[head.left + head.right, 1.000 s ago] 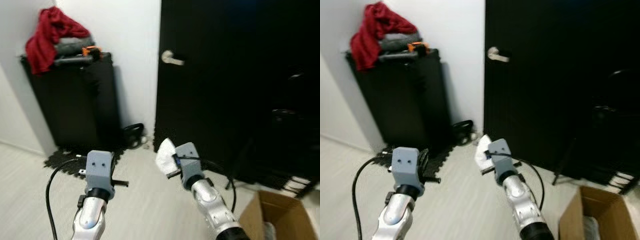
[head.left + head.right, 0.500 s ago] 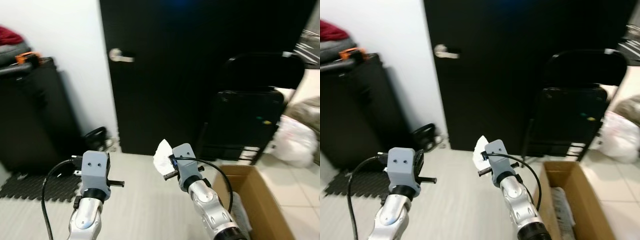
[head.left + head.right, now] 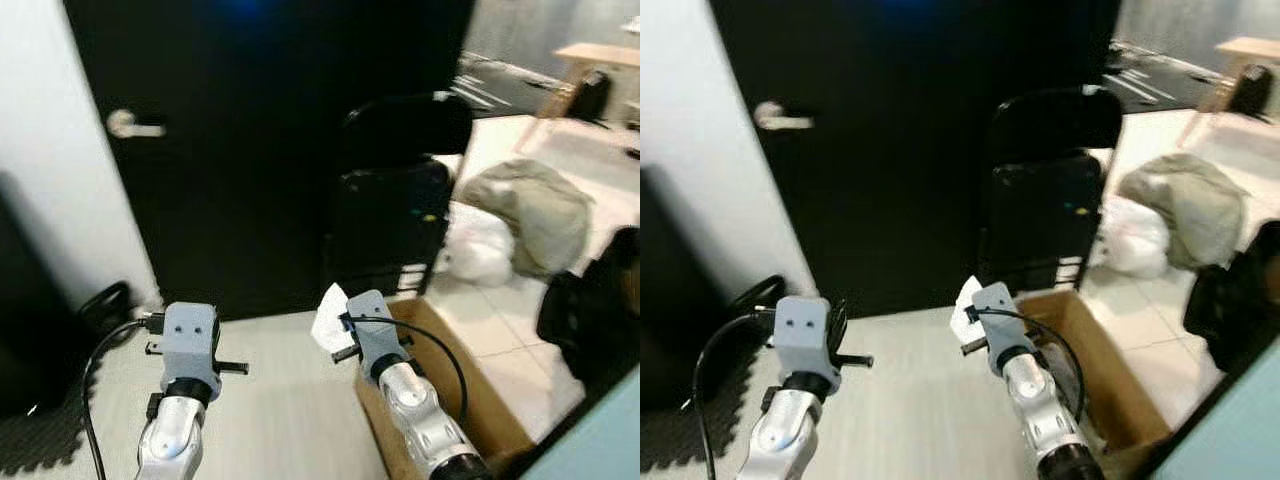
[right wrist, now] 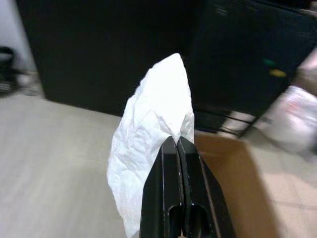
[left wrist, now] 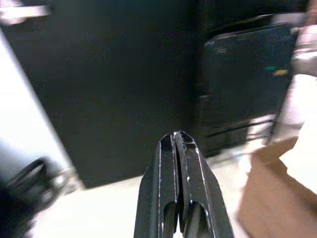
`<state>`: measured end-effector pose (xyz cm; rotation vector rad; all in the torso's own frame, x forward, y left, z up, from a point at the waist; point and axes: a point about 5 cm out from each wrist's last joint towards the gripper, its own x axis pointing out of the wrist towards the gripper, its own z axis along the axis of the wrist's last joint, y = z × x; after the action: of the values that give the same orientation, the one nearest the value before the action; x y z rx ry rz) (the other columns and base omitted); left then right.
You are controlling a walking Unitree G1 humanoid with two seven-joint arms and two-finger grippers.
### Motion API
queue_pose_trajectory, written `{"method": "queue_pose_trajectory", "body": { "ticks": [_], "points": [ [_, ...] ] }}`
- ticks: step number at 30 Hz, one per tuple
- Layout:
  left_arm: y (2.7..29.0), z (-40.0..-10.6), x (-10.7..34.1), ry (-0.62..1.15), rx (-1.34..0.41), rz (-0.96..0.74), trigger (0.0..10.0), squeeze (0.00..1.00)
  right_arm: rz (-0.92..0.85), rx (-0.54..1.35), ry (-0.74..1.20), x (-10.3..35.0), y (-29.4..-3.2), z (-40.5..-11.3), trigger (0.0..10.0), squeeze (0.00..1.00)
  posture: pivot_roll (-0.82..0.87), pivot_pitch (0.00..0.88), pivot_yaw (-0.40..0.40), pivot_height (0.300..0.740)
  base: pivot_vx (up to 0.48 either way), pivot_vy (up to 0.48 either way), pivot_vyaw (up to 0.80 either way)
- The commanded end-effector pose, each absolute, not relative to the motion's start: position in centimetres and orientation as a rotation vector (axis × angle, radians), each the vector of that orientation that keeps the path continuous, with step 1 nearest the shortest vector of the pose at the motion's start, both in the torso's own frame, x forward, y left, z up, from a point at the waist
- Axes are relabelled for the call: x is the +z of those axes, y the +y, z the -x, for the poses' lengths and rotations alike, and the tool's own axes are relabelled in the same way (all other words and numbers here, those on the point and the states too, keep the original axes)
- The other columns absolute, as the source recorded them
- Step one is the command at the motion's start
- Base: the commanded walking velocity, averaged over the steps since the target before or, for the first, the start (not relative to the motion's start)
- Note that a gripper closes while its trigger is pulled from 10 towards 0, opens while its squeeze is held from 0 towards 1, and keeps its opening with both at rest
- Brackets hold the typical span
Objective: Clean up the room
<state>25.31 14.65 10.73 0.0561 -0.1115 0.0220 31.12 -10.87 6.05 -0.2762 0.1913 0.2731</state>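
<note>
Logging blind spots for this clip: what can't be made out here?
- Cardboard box contents: head views, right arm and box wall cover the inside.
- White paper lower edge: right wrist view, right gripper shut on it, covering it.
- Dark shape: left eye view, cut by the edge.
- Pale heap: blurred, unidentifiable.

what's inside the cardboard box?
The box interior is mostly hidden by the right hand and arm; the visible inner wall is bare. The hand holds a tissue.

Box (image 3: 470,400) on floor at right, chair (image 3: 395,205) behind, door (image 3: 200,150) left.
</note>
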Motion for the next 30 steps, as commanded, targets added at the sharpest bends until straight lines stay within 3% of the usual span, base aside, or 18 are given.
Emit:
{"method": "queue_pose_trajectory", "body": {
  "ticks": [1,23,30],
  "points": [
    [14.9,-25.2,10.2,-0.082,0.024,-0.061,10.0,0.0,0.277,0.265,0.202,6.0,-10.8,-31.3,10.0,0.0,0.0,0.0,0.001,0.74,0.0,0.0,-0.8],
    [16.2,-24.8,8.9,0.0,0.116,-0.063,10.0,0.0,0.281,0.317,0.199,6.1,-9.9,-31.6,10.0,0.0,0.01,0.0,-0.009,0.74,0.0,0.0,-0.79],
    [16.5,-24.7,8.7,0.023,0.133,-0.064,10.0,0.0,0.345,0.387,0.267,5.0,-9.3,-31.2,10.0,0.0,0.02,0.0,-0.012,0.74,0.0,0.0,0.0]
  ]
}}
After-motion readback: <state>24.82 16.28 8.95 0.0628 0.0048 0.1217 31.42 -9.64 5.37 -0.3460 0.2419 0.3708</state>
